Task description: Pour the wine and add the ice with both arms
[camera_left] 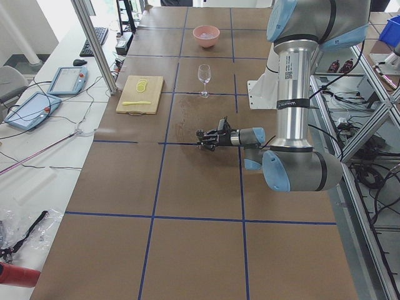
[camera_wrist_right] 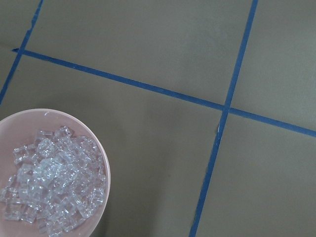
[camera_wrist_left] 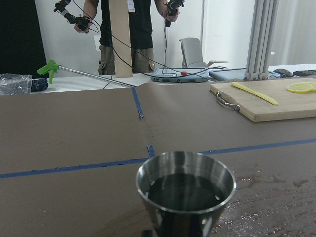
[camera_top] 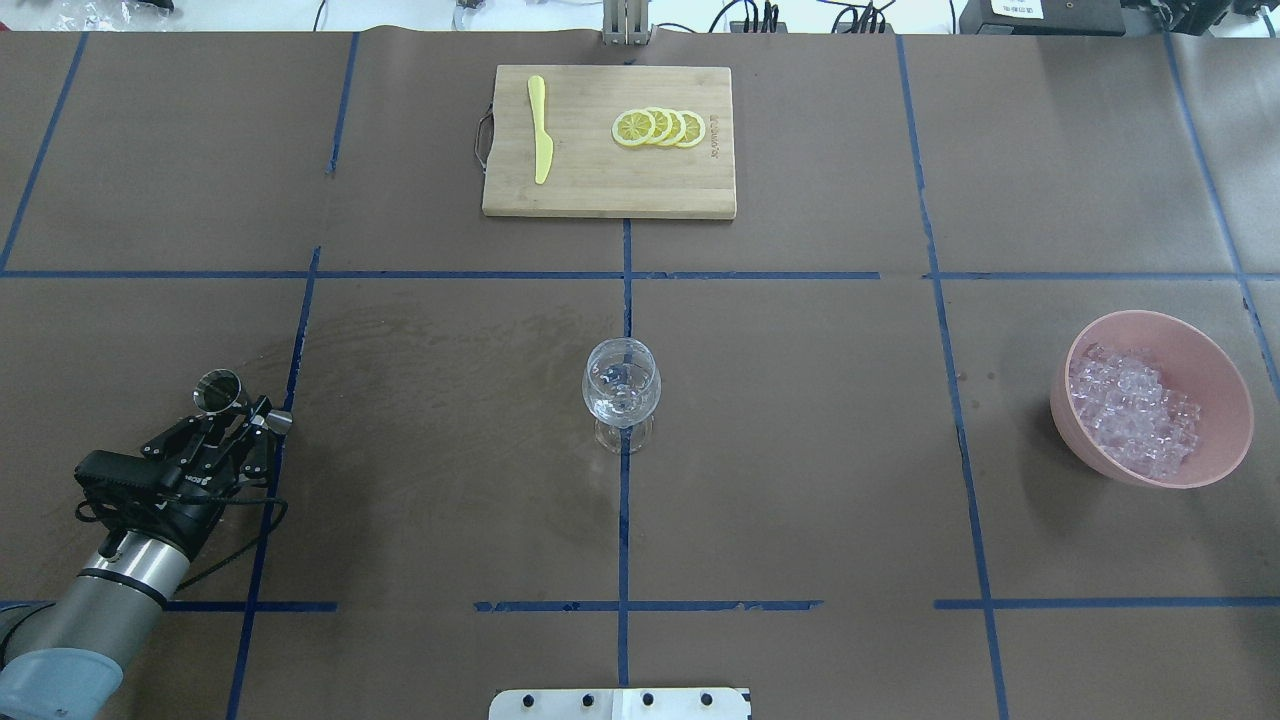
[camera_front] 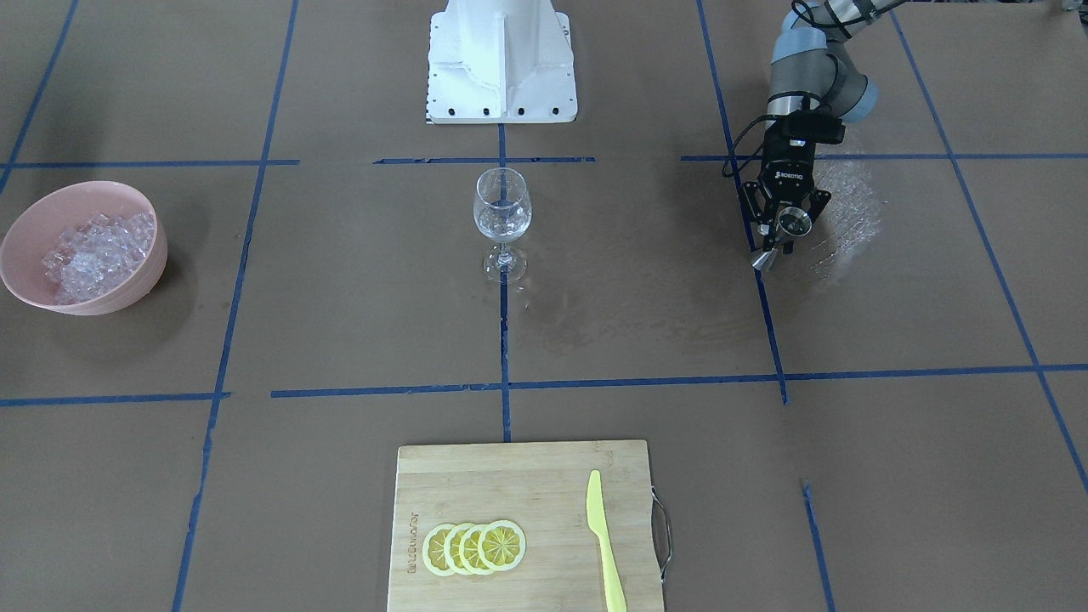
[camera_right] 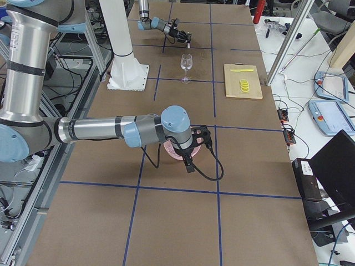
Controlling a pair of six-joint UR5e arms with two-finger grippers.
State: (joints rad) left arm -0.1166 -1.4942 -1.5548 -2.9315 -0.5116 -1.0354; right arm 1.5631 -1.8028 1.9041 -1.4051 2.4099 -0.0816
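Note:
A clear stemmed wine glass [camera_top: 621,385] stands upright at the table's middle, and also shows in the front view [camera_front: 501,212]. The ice [camera_top: 1135,410] is heaped in a pink bowl [camera_top: 1222,375] on the robot's right; the right wrist view shows the ice [camera_wrist_right: 54,192] at lower left. My left gripper [camera_top: 240,415] is shut on a small steel measuring cup [camera_wrist_left: 185,195] with dark liquid in it, low over the table and far left of the glass. My right gripper [camera_right: 189,165] hangs above the bowl; it is open.
A wooden cutting board [camera_top: 600,185] at the far side carries a yellow knife [camera_top: 541,130] and lemon slices [camera_top: 660,128]. The white base block [camera_front: 501,59] stands behind the glass. Wet smears mark the table near the left gripper. An operator stands beyond the far edge.

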